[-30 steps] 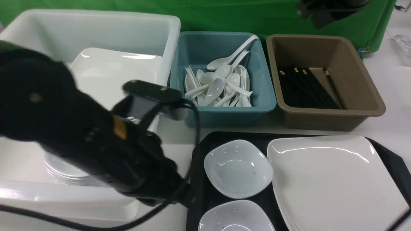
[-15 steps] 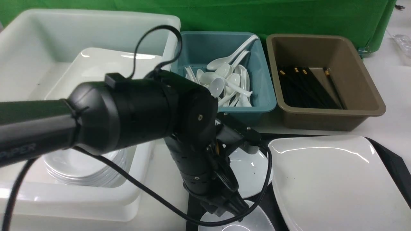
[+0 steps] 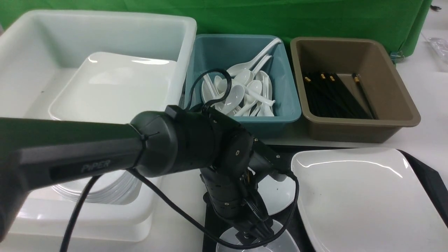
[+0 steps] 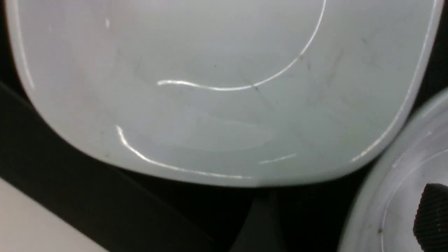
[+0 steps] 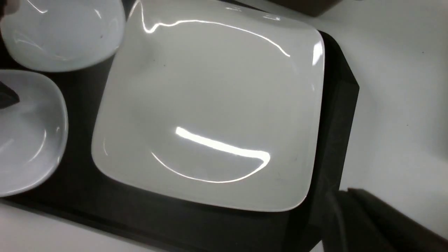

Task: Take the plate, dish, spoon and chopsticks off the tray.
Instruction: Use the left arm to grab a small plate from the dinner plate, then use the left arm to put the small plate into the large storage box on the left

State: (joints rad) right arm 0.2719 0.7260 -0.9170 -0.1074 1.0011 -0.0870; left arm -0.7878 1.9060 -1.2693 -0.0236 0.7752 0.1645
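The large white plate (image 3: 364,199) lies on the right of the black tray (image 3: 425,171); it also shows in the right wrist view (image 5: 210,105). Two small white dishes sit on the tray's left: the far dish (image 3: 281,196) and the near dish (image 3: 283,245). My left gripper (image 3: 253,236) is open and low at the near dish's rim. In the left wrist view, one fingertip (image 4: 432,217) is inside the near dish (image 4: 395,196) and the other is over the tray beside the far dish (image 4: 224,87). My right gripper (image 5: 350,196) looks shut, above the tray's edge (image 5: 336,105). No spoon or chopsticks show on the tray.
A big white tub (image 3: 105,31) with stacked plates stands at the left. A teal bin (image 3: 290,112) of white spoons and a brown bin (image 3: 402,115) of black chopsticks stand behind the tray. My left arm (image 3: 157,150) crosses the tub's front corner.
My left arm has swung right from over the tub and gone down to the near dish on the tray. The right arm has left the front view's top edge.
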